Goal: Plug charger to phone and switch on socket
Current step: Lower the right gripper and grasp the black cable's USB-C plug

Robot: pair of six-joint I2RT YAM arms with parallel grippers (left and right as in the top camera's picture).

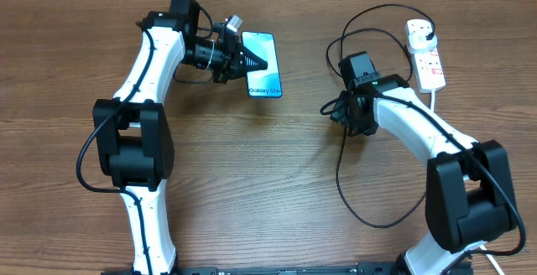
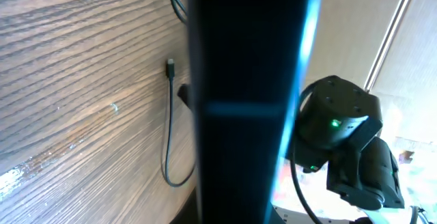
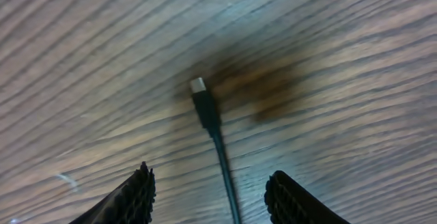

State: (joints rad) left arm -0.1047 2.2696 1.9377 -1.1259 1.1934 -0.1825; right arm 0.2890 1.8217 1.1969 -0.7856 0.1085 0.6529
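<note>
1. Overhead: left gripper (image 1: 248, 57) shut tight on one long edge of the phone (image 1: 267, 78), screen up, at the far left-centre of the table (image 1: 252, 183); held so, presumably, to steady it for a plug coming in; lifted well clear of the wood; right gripper (image 1: 340, 111) low over the charger (image 1: 339, 170) near mid-table, well apart from the phone; socket (image 1: 428, 57) at the far right, black plug (image 1: 419, 30) seemingly seated already in its far end; switch too small to read.
2. Left wrist: phone (image 2: 246, 80) as a dark upright band with a blue-lit edge, filling the middle of the view; own fingers not visible; beyond it, connector tip (image 2: 170, 65) flat on bare wood, right arm (image 2: 338, 125) close by; phone apparently turned towards that side, handy for mating.
3. Right wrist: right gripper (image 3: 212, 176) roughly half open, fingers (image 3: 136, 197) straddling the cable just behind the connector tip (image 3: 199, 86); clear gap on both sides, nothing gripped; placed near the tip, probably for firm control once squeezed; judged step: picking up the connector; plugging in and switching on not yet done.
</note>
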